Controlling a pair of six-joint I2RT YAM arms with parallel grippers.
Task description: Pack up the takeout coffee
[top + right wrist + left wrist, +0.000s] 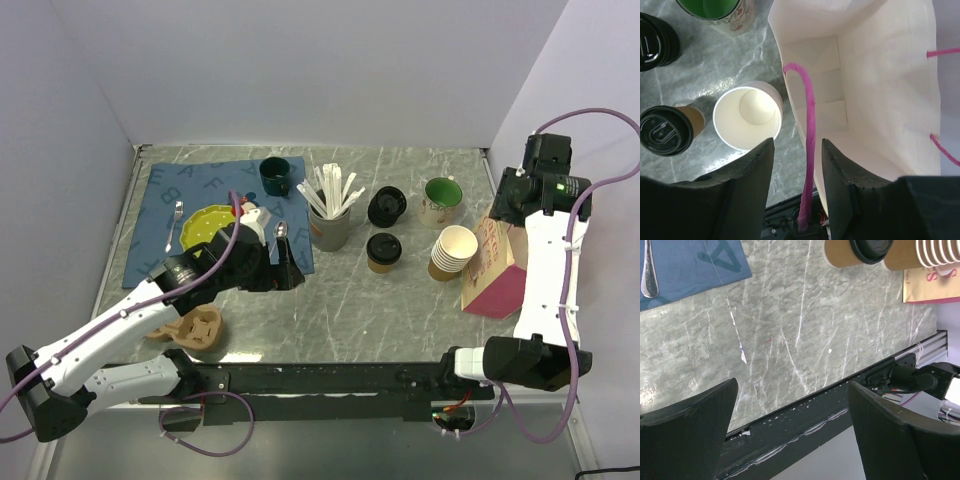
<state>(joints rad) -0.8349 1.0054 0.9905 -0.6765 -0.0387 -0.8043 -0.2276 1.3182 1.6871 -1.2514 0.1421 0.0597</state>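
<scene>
Right wrist — right gripper [798, 142] astride pink handle [810, 115], takeout coffee [664, 131] nearby.

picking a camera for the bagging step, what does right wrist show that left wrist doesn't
Only right wrist: a look down into the open paper bag, its pink handle, a green mug, the stack of black lids. Only left wrist: the blue placemat, a spoon and the bag's outside. Both: the takeout coffee, the lidless cup stack, the marble table.
</scene>
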